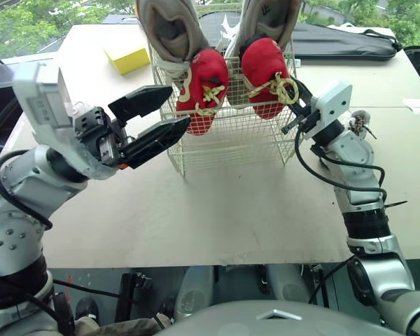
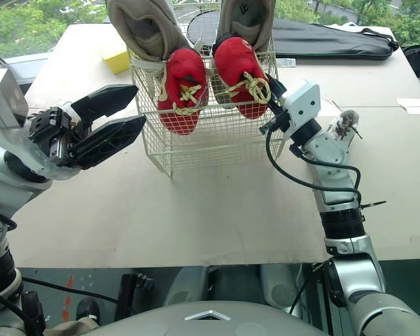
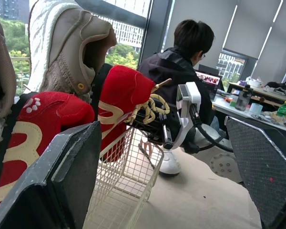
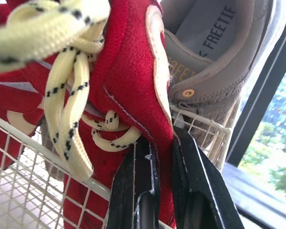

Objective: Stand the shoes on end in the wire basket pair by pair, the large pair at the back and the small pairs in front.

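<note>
Shoes of the small red pair (image 1: 266,77) stand on end side by side at the front of the wire basket (image 1: 231,143), laces towards the robot, with the large grey pair (image 1: 169,28) upright just behind them at the back, the ordering the task asks for. The right pincer (image 4: 163,139) is clamped on the fabric edge of the right-hand red shoe (image 2: 239,66) at the basket's right rim, apparently to steady it upright against the wire before any release. The left pincer (image 1: 180,106) hangs with its fingers spread apart just beside the basket's front left corner, touching nothing, placed where it could brace the basket or the left-hand red shoe (image 1: 203,87) should either tip. The basket sits on the bench (image 1: 231,210) towards its far side; a yellow block (image 1: 128,59) and a black bag (image 1: 343,42) lie beyond it, apart from the work. Judged stage: red pair seated, release of the right-hand shoe pending
</note>
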